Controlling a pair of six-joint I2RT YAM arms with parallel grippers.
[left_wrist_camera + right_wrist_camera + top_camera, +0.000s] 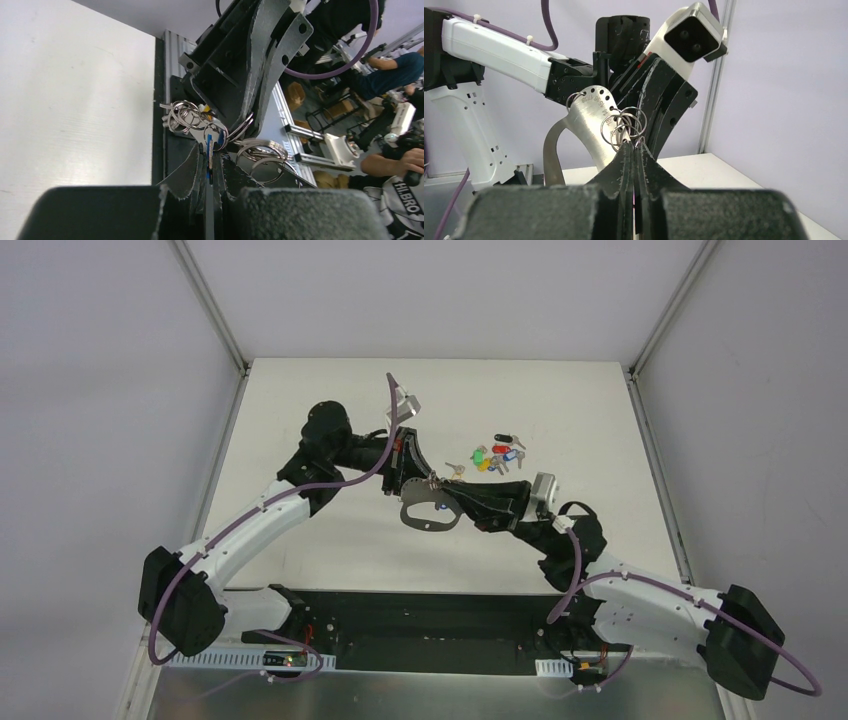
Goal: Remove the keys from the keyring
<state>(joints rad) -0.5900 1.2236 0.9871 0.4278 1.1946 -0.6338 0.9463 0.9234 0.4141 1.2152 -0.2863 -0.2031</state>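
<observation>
Left wrist view gives you the clearest read. Your left gripper point(209, 150) is clamped shut on the keyring point(586, 114), which runs edge-on as a thin grey strip between the fingers. A blue-headed key point(209, 142) sits right at the fingertips, and a cluster of split rings point(186, 117) fans out just past them.

The right gripper point(634, 147) faces it nose to nose. Its fingers are pressed together with no gap showing, and their tips are buried in the same bunch of rings. You cannot see what it has pinched, since the pads hide it; a ring or a key shank would be the likely guess. From above, the two grippers meet over the middle of the table point(300, 400), with the grey loop hanging just below and between them, off the surface.

Behind the right gripper, on the far side of its fingers, a small heap of keys point(497, 455) with coloured heads lies loose on the table. So the job looks well under way, with several rings yet to come off the loop.

The step in hand reads as working one more key free. The left gripper acts as the vice and the right does the pulling.

For the next move, keep the left grip firm and draw the right gripper back along its own axis, away from the loop. Watch the left wrist view to see whether one ring separates or the whole bunch drags. If the loop twists in the left fingers, stop and re-seat before pulling harder.
</observation>
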